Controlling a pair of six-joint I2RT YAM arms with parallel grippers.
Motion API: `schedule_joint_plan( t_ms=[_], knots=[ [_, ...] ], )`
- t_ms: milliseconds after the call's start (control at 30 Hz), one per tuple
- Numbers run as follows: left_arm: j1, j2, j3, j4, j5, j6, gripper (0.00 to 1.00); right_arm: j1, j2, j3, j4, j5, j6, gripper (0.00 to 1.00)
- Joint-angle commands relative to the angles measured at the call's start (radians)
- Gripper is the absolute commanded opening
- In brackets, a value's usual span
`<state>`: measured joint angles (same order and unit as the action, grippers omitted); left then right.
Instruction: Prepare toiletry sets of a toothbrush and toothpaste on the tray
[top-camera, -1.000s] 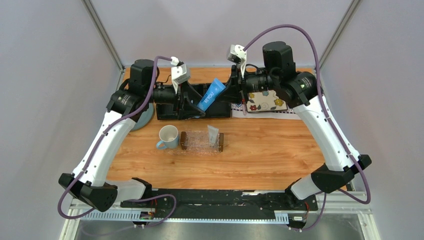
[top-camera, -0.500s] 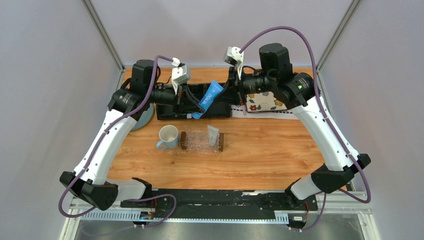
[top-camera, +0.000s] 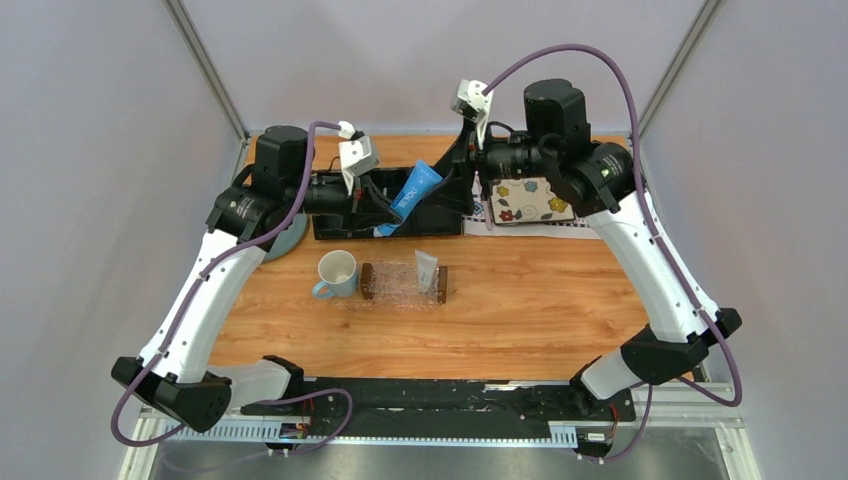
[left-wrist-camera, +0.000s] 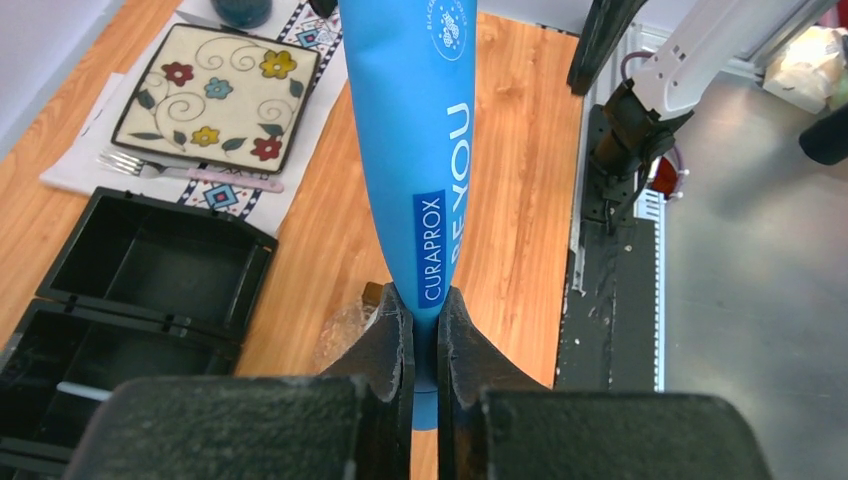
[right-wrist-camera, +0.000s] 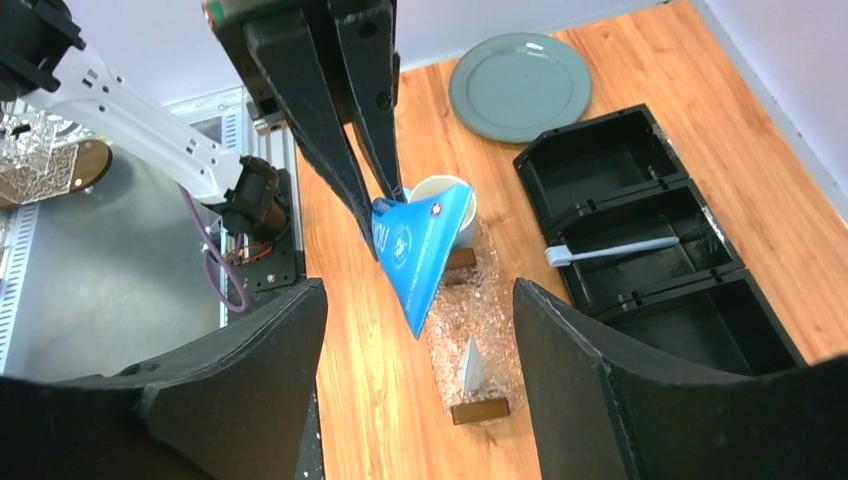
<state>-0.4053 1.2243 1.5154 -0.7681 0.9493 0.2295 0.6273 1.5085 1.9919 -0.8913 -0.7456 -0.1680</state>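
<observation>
The left gripper (left-wrist-camera: 424, 330), clamped on the tube (left-wrist-camera: 410, 120), has pulled back — the right gripper (right-wrist-camera: 418, 300) gapes wide. Tray (top-camera: 368, 281) placement likely next.

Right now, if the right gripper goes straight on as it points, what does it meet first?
Probably the blue toothpaste tube held by the left gripper, centred ahead of the right gripper; depth is unclear.

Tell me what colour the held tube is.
Bright blue tube with white lettering; best in the left wrist view.
</observation>
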Motion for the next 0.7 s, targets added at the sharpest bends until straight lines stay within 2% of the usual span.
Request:
schedule_joint_plan(
  t_ms=[0,233,400,567,667],
  knots=[
    [-0.004,-0.039,-0.014,0.016,-0.035,0.059,0.00,0.006,0.038,0.064,0.066,0.014,0.074,0.72],
    [-0.020,-0.065,-0.044,0.036,-0.104,0.079,0.00,0.020,0.088,0.090,0.086,0.002,0.125,0.69],
    [-0.024,-0.077,-0.047,0.035,-0.122,0.087,0.00,0.032,0.102,0.085,0.081,0.006,0.125,0.62],
    [-0.027,-0.083,-0.055,0.041,-0.132,0.094,0.00,0.038,0.110,0.081,0.074,0.011,0.122,0.46],
    [-0.030,-0.085,-0.064,0.041,-0.138,0.099,0.00,0.040,0.111,0.082,0.072,0.011,0.121,0.30]
  ],
)
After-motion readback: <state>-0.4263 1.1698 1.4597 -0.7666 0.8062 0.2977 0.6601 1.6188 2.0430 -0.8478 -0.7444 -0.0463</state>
